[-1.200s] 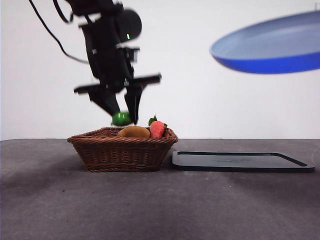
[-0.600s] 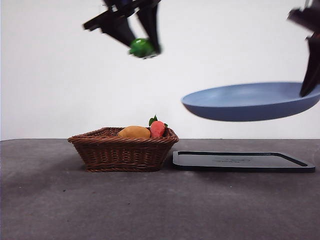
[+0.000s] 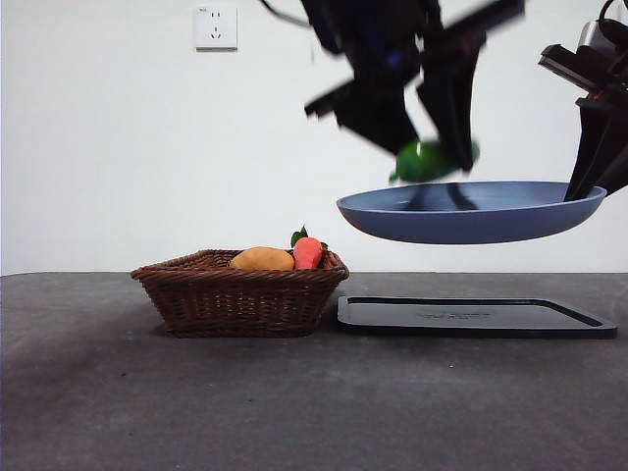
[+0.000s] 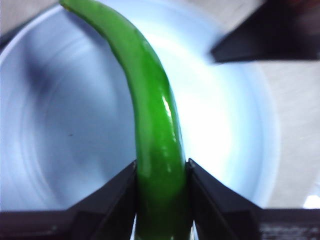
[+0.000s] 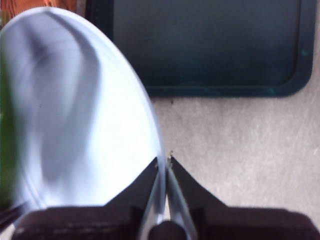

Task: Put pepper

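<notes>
Grey bench (image 3: 294, 392) running the full width of the front view, white wall behind with a socket plate (image 3: 216, 27) high up. Black flat tray (image 3: 477, 317) lying on the bench, just beside the basket and below the raised plate. Blue plate (image 3: 471, 211) held in the air roughly level, above the tray and clear of it; pinched at its rim by the right tool (image 5: 164, 162), jaws clamped edge-on over the lip as seen in the right wrist view and at the plate's far side edge in the front view. Brown wicker basket (image 3: 241, 294) standing on the bench, holding a yellow-orange oval fruit (image 3: 262, 259) and a red-orange fruit with green leaves (image 3: 308, 252), side by side and showing above the rim. Left tool (image 4: 161, 172) over the plate, coming in from above, dark and blurred in the front view; jaws clamped on the lower part of the pepper (image 4: 152, 120). Pepper glossy green, curved, suspended directly above the plate's hollow; contact with the plate surface not determinable.
</notes>
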